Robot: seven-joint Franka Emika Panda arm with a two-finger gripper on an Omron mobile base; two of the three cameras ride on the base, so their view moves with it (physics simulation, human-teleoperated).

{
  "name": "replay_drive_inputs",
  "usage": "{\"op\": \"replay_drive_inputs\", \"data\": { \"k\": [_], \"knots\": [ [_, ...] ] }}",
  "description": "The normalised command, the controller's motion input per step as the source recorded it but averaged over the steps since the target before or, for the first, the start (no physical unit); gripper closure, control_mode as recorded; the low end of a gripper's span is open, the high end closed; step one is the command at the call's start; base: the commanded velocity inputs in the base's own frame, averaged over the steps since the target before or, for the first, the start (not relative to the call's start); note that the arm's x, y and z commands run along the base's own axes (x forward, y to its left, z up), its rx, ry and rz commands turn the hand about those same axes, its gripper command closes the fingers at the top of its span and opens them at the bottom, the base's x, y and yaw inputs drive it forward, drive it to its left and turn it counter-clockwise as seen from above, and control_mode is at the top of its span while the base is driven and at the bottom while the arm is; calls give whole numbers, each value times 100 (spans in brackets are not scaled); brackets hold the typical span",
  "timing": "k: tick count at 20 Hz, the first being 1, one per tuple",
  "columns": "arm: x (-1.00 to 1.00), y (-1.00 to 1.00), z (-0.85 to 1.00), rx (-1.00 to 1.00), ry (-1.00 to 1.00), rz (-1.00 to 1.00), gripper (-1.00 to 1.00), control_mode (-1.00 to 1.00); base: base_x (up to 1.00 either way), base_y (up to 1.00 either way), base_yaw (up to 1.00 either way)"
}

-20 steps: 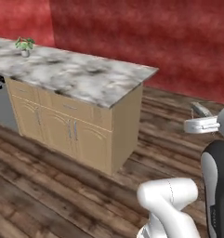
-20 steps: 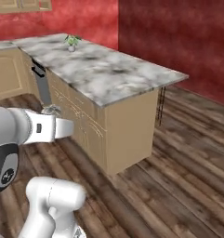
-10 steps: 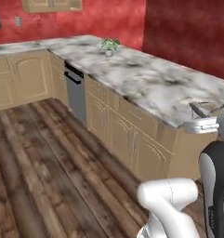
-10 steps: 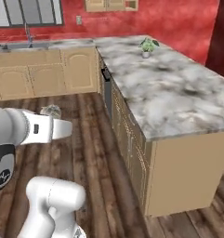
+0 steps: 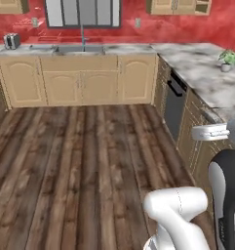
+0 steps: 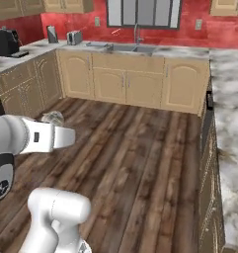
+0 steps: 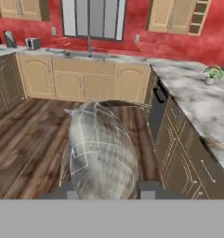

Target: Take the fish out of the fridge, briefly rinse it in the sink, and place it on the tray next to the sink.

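Between the earlier pictures and now the whole scene has swung: the base has turned from the island to face the far wall, which suits carrying the catch to be rinsed.

Left base view: the sink (image 5: 79, 49) with its faucet (image 5: 82, 34) sits in the far bench (image 5: 133, 49), well apart across open wooden floor (image 5: 89, 156); a toaster (image 5: 11, 41) stands left.

Right base view: the fish (image 6: 53, 117) shows just above the forearm; a dishwasher (image 6: 208, 116) flanks the right.

Hand view: the pincer (image 7: 105, 189) is spread wide around the fish (image 7: 100, 149). A potted plant (image 7: 213, 73) sits on the right bench.
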Motion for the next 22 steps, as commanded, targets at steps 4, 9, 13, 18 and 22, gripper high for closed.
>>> {"op": "replay_drive_inputs", "data": {
  "k": [4, 9, 13, 18, 22],
  "knots": [
    [0, 0, 0, 0, 0, 0, 100, 100, 100, 18, 46],
    [0, 0, 0, 0, 0, 0, 100, 100, 100, 55, 5],
    [0, 0, 0, 0, 0, 0, 100, 100, 100, 58, 0],
    [0, 0, 0, 0, 0, 0, 100, 100, 100, 27, -14],
    [0, 0, 0, 0, 0, 0, 100, 100, 100, 11, -26]
  ]
}}
